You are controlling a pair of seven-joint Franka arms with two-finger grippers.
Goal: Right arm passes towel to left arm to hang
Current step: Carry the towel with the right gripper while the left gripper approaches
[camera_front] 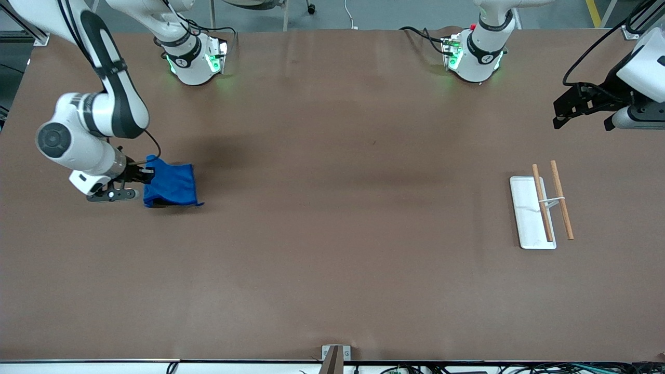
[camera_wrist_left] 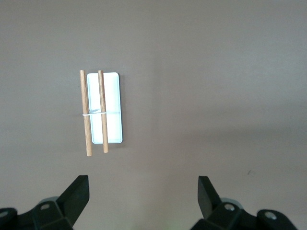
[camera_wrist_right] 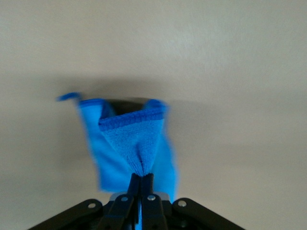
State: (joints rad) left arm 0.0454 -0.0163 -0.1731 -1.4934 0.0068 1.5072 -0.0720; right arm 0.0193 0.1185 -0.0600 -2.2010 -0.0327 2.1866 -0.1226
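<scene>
Brown tabletop (camera_front: 332,270): near the right arm's edge, the right claw (camera_front: 147,174) pinches the blue towel (camera_front: 171,185), seemingly lifted; the left claw (camera_wrist_left: 143,191), gaping empty, hovers well apart near the wooden-rod rack (camera_front: 543,205).

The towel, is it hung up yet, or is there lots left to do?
Not yet. Done: the right tool has pinched the blue towel at the right arm's end of the table. In hand: the towel hangs from its shut fingers. Left: the pass and the hanging. The left tool waits open above the table, and the wooden rods on their white base are bare.
</scene>
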